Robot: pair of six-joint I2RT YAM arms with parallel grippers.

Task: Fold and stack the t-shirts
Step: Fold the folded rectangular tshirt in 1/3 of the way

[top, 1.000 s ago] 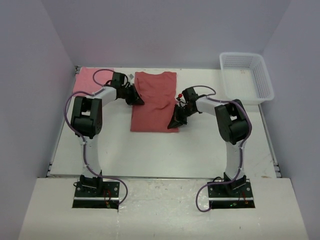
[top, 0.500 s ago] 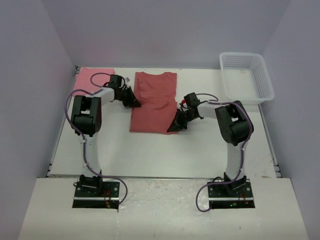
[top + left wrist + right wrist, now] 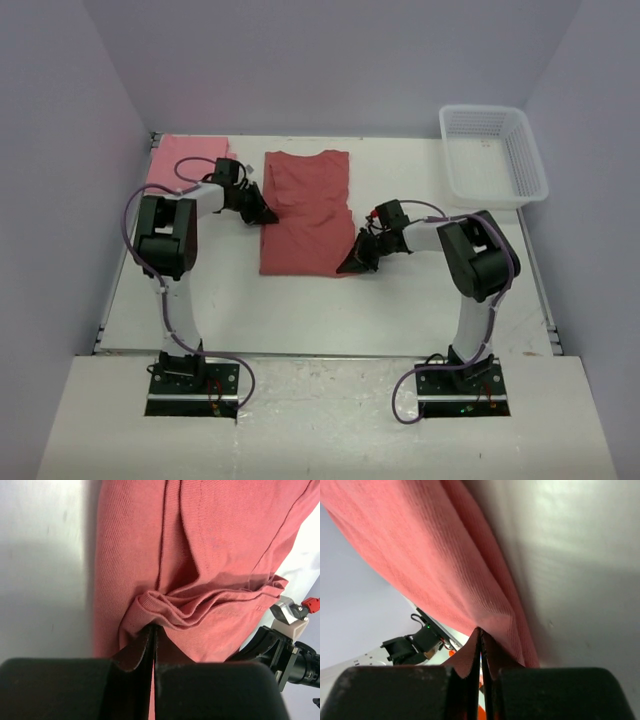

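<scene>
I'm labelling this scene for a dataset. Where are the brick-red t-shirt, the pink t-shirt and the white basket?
brick-red t-shirt (image 3: 305, 215): top view, middle of its body.
pink t-shirt (image 3: 170, 150): top view, flat cloth near the table's far left corner.
white basket (image 3: 495, 198): top view, its near wall.

Top view: the left arm (image 3: 200, 192) covers the near right corner of the pink t-shirt (image 3: 175, 158).

Left wrist view: the brick-red t-shirt (image 3: 220, 545) runs off the top edge. The left gripper (image 3: 152, 630) hides the shirt's hem where the jaws are closed.

Right wrist view: the right gripper (image 3: 480, 632) hides the cloth edge in the same way. A dark mechanism (image 3: 412, 642) beyond is too small to identify.
</scene>
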